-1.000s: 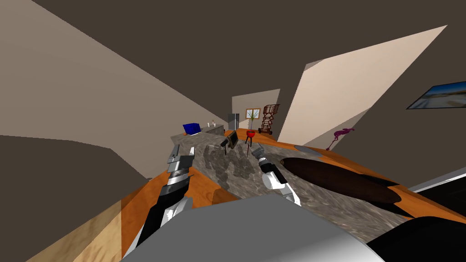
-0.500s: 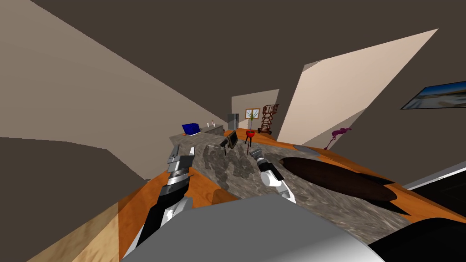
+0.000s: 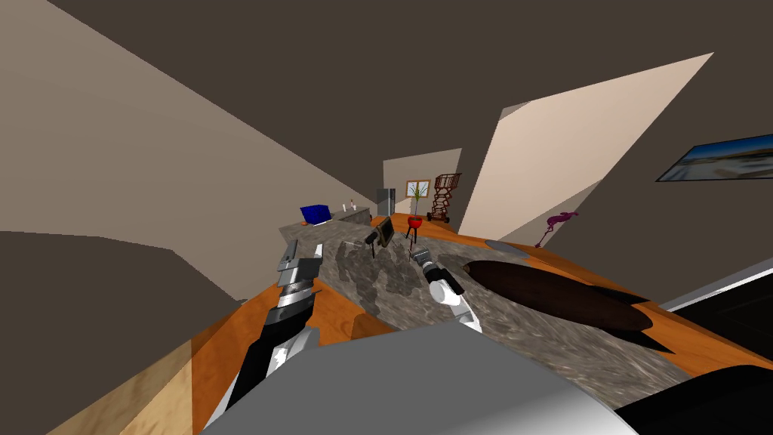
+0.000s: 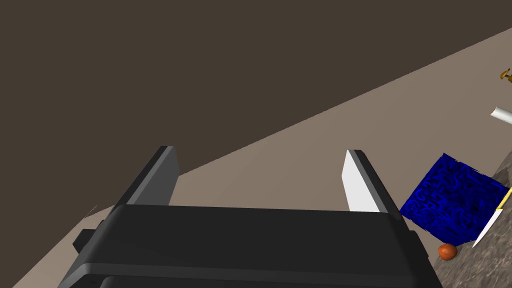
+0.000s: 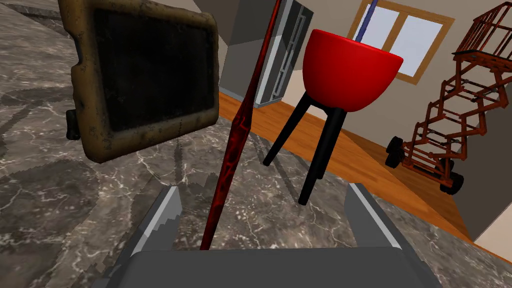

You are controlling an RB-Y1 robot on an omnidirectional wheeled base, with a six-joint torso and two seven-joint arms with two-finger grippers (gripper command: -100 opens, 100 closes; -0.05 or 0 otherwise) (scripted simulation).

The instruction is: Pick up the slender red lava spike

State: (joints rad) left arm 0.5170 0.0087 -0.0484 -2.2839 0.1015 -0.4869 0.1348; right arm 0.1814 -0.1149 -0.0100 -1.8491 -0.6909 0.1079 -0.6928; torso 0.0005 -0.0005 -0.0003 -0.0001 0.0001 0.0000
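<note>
Surrounding room: beige and brown walls, with an orange wood floor [image 5: 360, 155] past the counter's far edge. A window [image 5: 405, 45] and a grey fridge [image 5: 282, 55] lie far ahead of the right hand.
Counter: grey veined stone [image 3: 528, 332] running under and ahead of both hands.
Dark shape: a long brown-black oval [image 3: 551, 291] lying flat on the counter, to the right of the right hand.
Lift: a red-brown scissor lift [image 5: 450, 115] on wheels on the floor, well beyond the bowl.
Screen: a black panel in a worn tan frame [image 5: 145, 75], tilted. It is near, ahead of the right hand, on the spike's left-hand side.
Bowl: a red bowl [image 5: 350, 70] on thin black legs that stand on the counter. It is just past the spike, on the side away from the screen.
Box: a blue patterned box [image 4: 455, 200] on the counter, ahead of the left hand and off to one side. A small orange ball [image 4: 446, 251] and a white-bladed knife [image 4: 492, 220] lie just beside it.
Spike: a thin, dark red, black-mottled spike [image 5: 235, 145] standing nearly upright between the right hand's fingers. Its long axis runs up and away from the hand, and the thin upper end leans slightly toward the bowl. It is thickest about midway. Its foot is hidden behind the hand's dark body. It is closer to the finger on the screen's side and touches neither.
Right hand: low over the counter [image 5: 262, 190], fingers spread wide on either side of the spike and gripping nothing.
Left hand: raised beside the counter [image 4: 260, 151], fingers spread apart with nothing between them.
</note>
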